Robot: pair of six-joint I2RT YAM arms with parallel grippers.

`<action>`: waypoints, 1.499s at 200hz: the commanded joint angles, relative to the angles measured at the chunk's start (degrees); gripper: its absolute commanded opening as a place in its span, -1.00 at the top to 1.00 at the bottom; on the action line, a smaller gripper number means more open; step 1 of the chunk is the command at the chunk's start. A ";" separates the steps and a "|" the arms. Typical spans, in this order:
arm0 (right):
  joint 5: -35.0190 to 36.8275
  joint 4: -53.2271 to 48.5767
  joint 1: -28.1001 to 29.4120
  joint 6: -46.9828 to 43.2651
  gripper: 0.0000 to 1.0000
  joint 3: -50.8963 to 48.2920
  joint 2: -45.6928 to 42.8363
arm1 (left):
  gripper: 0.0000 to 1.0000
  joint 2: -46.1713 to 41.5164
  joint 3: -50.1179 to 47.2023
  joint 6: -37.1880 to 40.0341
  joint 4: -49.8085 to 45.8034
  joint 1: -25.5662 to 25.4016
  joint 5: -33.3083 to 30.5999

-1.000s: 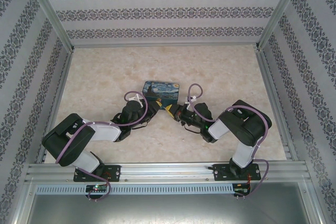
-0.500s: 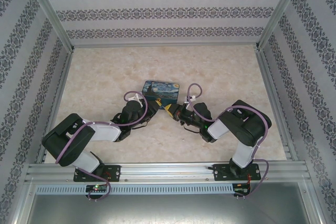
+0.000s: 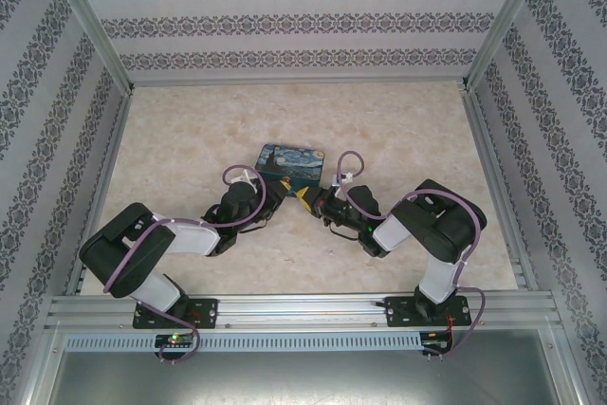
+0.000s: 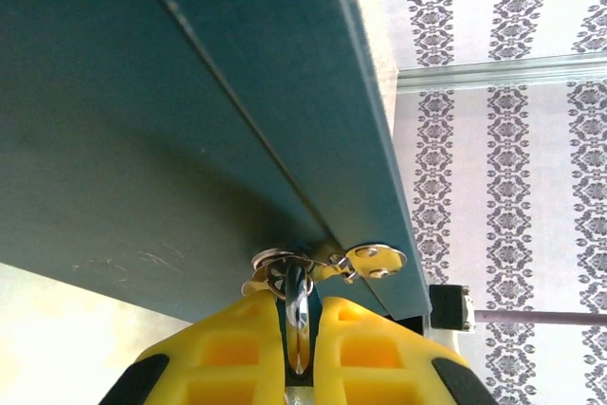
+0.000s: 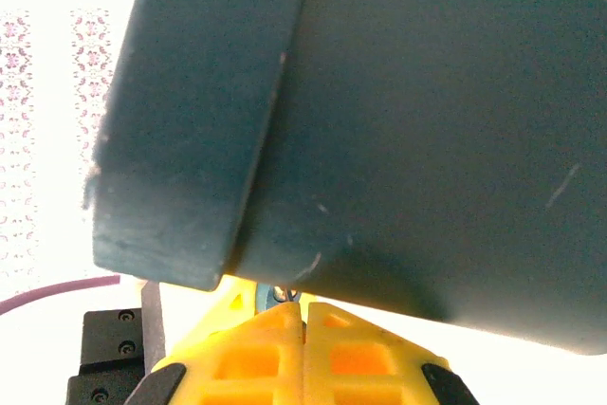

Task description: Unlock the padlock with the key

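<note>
The padlock [image 4: 298, 329] hangs from the latch on the front of the blue painted tin box [image 3: 291, 164]. Its thin silvery shackle runs through the latch ring. My left gripper [image 4: 298, 305] is shut on it, with the shackle pinched between the yellow fingers [image 4: 247, 339]. In the right wrist view a sliver of the padlock's blue body [image 5: 261, 297] shows under the box edge. My right gripper [image 5: 303, 305] is shut right against it. A small silvery tip, apparently the key [image 5: 285, 293], pokes out at its fingertips, and the rest is hidden. Both grippers, left [image 3: 283, 194] and right [image 3: 310, 198], meet at the box front.
The tin box [image 4: 142, 92] looms dark just above both sets of fingers. Its brassy hasp plate [image 4: 375, 258] sits to the right of the shackle. Patterned walls enclose the marbled table [image 3: 190, 139], and metal rails run along its near edge [image 3: 303, 305].
The right arm's elbow has edged slightly left. Both grippers stay shut at the box's front latch.
</note>
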 commanded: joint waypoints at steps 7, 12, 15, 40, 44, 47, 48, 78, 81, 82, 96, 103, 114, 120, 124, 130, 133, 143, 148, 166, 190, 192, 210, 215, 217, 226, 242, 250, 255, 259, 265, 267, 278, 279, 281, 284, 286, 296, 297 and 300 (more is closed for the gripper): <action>0.74 4.52 0.67 1.00 1.00 1.93 0.07 | 1.00 -0.14 0.35 -2.41 6.42 -1.83 1.54; 0.77 4.51 0.57 1.13 1.00 2.03 -0.02 | 1.00 -0.11 0.30 -2.68 6.71 -1.88 1.54; 0.82 4.52 0.55 1.22 1.00 2.04 -0.03 | 1.00 -0.09 0.31 -2.84 6.96 -1.94 1.54; 0.87 4.52 0.34 2.19 1.00 2.90 -0.04 | 1.00 0.14 0.31 -4.35 8.86 -2.29 1.58; 0.88 4.52 0.33 2.31 1.00 3.02 -0.04 | 1.00 0.19 0.27 -4.57 9.31 -2.36 1.62; 0.94 4.52 0.33 2.42 1.00 3.12 -0.04 | 1.00 0.19 0.30 -4.84 9.55 -2.40 1.63; 0.90 4.52 0.33 2.47 1.00 3.15 -0.04 | 1.00 0.19 0.31 -4.89 9.63 -2.40 1.63; 0.08 4.52 -0.66 3.05 1.00 4.12 -0.37 | 1.00 0.45 0.73 -6.16 10.92 -2.73 2.50; -0.28 4.46 -0.85 3.05 1.00 4.27 -0.45 | 1.00 0.45 0.67 -6.17 10.90 -2.75 2.57; -0.28 4.49 -0.87 3.09 1.00 4.30 -0.46 | 1.00 0.45 0.76 -6.17 10.88 -2.76 2.63; -1.38 4.52 -1.98 3.31 1.00 4.45 -0.80 | 1.00 0.45 0.96 -6.01 10.61 -2.84 3.29; -2.02 4.47 -2.68 3.31 1.00 4.47 -1.08 | 1.00 0.41 1.01 -5.92 10.58 -2.84 3.50; -3.09 4.36 -3.83 3.27 1.00 4.42 -1.51 | 1.00 0.45 0.93 -5.78 10.27 -2.84 3.65; -3.64 4.13 -4.40 3.31 1.00 4.42 -1.73 | 1.00 0.41 0.80 -5.77 10.04 -2.93 3.65; -4.02 3.97 -4.82 3.31 1.00 4.42 -1.87 | 1.00 0.43 0.81 -5.69 9.99 -2.93 3.59; -4.50 3.62 -5.24 3.23 1.00 4.43 -2.01 | 1.00 0.52 0.75 -5.66 9.98 -2.93 3.65; -4.65 3.46 -5.50 3.16 1.00 4.46 -2.05 | 1.00 0.49 0.71 -5.64 9.98 -2.93 3.63; -5.42 3.03 -5.97 3.07 1.00 4.67 -2.15 | 1.00 0.63 0.75 -5.64 10.12 -3.02 3.65; -5.57 2.86 -6.19 2.97 1.00 4.76 -2.15 | 1.00 0.63 0.73 -5.65 10.19 -3.08 3.65; -6.04 2.75 -6.26 2.85 1.00 5.25 -1.80 | 1.00 0.83 1.08 -5.57 9.93 -3.15 3.82; -6.49 2.71 -6.01 2.96 1.00 5.82 -1.42 | 1.00 1.12 1.26 -5.78 9.81 -3.30 3.67; -6.52 2.72 -5.96 2.96 1.00 5.93 -1.37 | 1.00 1.15 1.14 -5.76 9.79 -3.27 3.59; -6.18 2.76 -5.18 3.04 1.00 5.92 -1.38 | 1.00 1.23 1.28 -5.71 9.64 -3.37 3.22; -5.99 2.74 -4.85 3.12 1.00 5.99 -1.36 | 1.00 1.24 1.35 -5.67 9.63 -3.37 3.26; -5.88 2.75 -4.68 3.20 1.00 6.11 -1.35 | 1.00 1.26 1.41 -5.69 9.63 -3.42 3.22; -5.62 2.91 -3.88 3.46 1.00 6.74 -1.12 | 1.00 1.70 1.67 -5.60 9.68 -3.53 3.33; -6.15 2.42 -2.17 3.56 1.00 9.21 -0.27 | 1.00 2.75 2.44 -5.57 9.98 -3.89 3.49; -6.24 2.21 -1.60 3.64 1.00 10.37 0.19 | 1.00 3.55 2.83 -5.63 10.35 -4.10 3.63; -6.34 2.15 -1.48 3.66 1.00 10.91 0.54 | 1.00 3.99 3.07 -5.75 10.55 -4.24 3.72; -6.42 2.03 -1.38 3.66 1.00 11.28 0.78 | 1.00 4.43 3.19 -5.88 10.81 -4.40 3.80; -6.39 1.95 -1.44 3.66 1.00 11.59 1.13 | 1.00 5.05 3.30 -5.99 11.22 -4.58 3.88; -6.31 1.94 -1.54 3.66 1.00 11.61 1.25 | 1.00 5.29 3.30 -6.10 11.39 -4.55 3.91; -6.42 2.20 -1.99 3.77 1.00 11.47 1.71 | 1.00 6.19 3.19 -6.50 12.19 -4.78 3.83; -6.38 2.22 -2.06 3.81 1.00 11.41 1.76 | 1.00 6.22 3.20 -6.60 12.28 -4.78 3.83; -6.42 2.23 -2.16 3.79 1.00 11.37 1.80 | 1.00 6.42 3.15 -6.63 12.40 -4.82 3.83; -6.50 2.36 -2.30 3.83 1.00 11.24 1.87 | 1.00 6.62 3.13 -6.65 12.66 -4.87 3.82; -6.52 2.40 -2.37 3.90 1.00 11.15 1.89 | 1.00 6.72 3.06 -6.73 12.74 -4.91 3.76; -6.66 2.49 -2.84 3.79 1.00 10.69 1.82 | 1.00 7.13 2.81 -6.79 12.86 -4.96 3.42; -6.73 2.45 -2.88 3.77 1.00 10.63 1.81 | 1.00 7.13 2.79 -6.79 12.87 -4.96 3.36; -6.70 2.41 -2.99 3.74 1.00 10.53 1.81 | 1.00 7.20 2.73 -6.83 12.88 -5.00 3.19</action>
